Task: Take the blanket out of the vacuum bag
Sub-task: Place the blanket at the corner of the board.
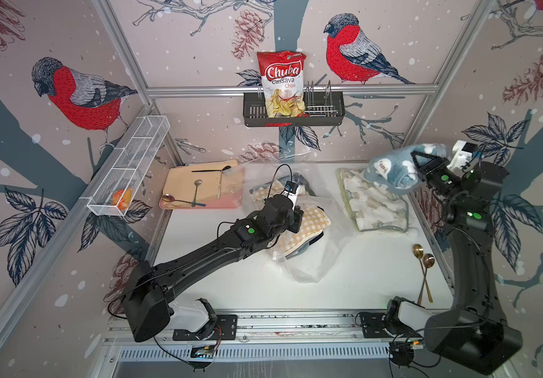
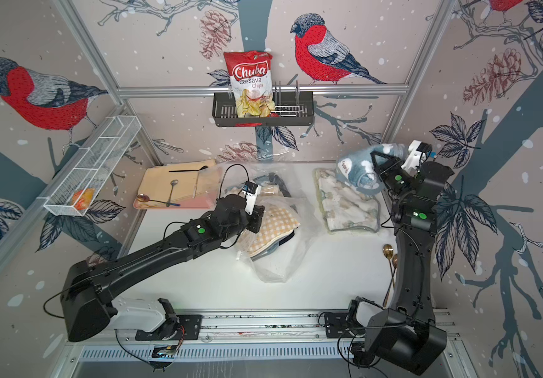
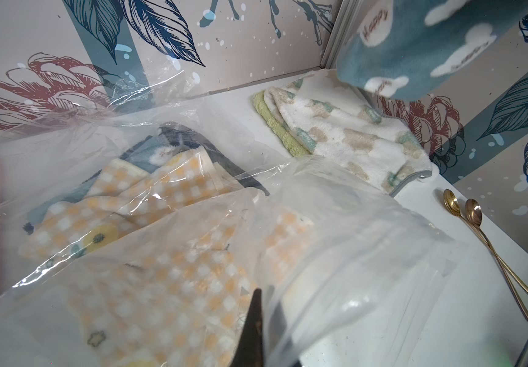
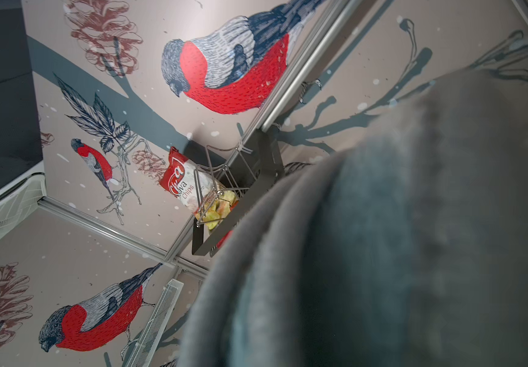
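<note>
- Chips bag (image 1: 283, 81): red and white, printed "Chuba Cassava Chips". It stands upright in a black wall rack (image 1: 335, 114) at top centre of both top views.
- Blanket (image 1: 391, 173): blue fleece with white clouds, one cloud lettered "Happy" in the left wrist view (image 3: 374, 28). It is bundled and lifted clear of the table (image 1: 361, 288) in the upper right of the frame. It is outside the bag, its long axis slanting from upper right down to lower left.
- Right gripper (image 1: 416, 163): black fingers clamped on the blanket.
- Vacuum bag (image 1: 312, 265): clear crinkled plastic at centre frame, partly raised. Its long axis runs from the back wall toward the front edge. Yellow checked cloth and some blue cloth show inside.
- Left gripper (image 3: 257, 321): closed, pinching the bag's plastic beside a ribbed band. Only one dark finger shows.
- Cream patterned towel (image 1: 374, 203): flat on the table under the raised blanket.
- Two gold spoons (image 1: 423, 261): right edge of the table.
- Pink tray (image 1: 204, 207): left of the bag, holding a beige cloth and cutlery.
- White mesh basket (image 1: 132, 163): on the left wall.
</note>
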You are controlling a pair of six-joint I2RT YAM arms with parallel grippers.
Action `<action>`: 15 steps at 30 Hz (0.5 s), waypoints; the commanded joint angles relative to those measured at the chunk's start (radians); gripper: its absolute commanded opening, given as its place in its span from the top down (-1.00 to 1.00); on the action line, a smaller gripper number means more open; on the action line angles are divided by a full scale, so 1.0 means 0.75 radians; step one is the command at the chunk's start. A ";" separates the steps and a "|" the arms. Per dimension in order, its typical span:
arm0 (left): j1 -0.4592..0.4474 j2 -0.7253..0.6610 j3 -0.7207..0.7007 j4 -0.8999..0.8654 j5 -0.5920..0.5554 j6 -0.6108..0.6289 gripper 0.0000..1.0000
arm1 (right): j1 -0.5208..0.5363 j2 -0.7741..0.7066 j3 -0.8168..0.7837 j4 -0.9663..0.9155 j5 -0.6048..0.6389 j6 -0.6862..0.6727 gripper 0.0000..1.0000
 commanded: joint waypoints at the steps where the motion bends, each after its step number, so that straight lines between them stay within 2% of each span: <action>1: 0.003 -0.008 0.003 0.044 -0.005 0.016 1.00 | -0.040 -0.044 -0.071 0.146 -0.188 -0.004 1.00; 4: 0.004 -0.008 0.003 0.047 0.015 0.016 1.00 | -0.045 -0.046 -0.091 0.010 -0.170 -0.109 1.00; 9: 0.006 -0.012 0.005 0.049 0.033 0.017 1.00 | 0.011 0.026 -0.087 -0.033 -0.093 -0.172 1.00; 11: 0.008 -0.011 0.006 0.048 0.033 0.018 1.00 | 0.077 0.088 -0.030 -0.063 -0.020 -0.222 1.00; 15: 0.012 -0.006 0.006 0.048 0.036 0.025 1.00 | 0.212 0.302 0.225 -0.135 0.143 -0.293 1.00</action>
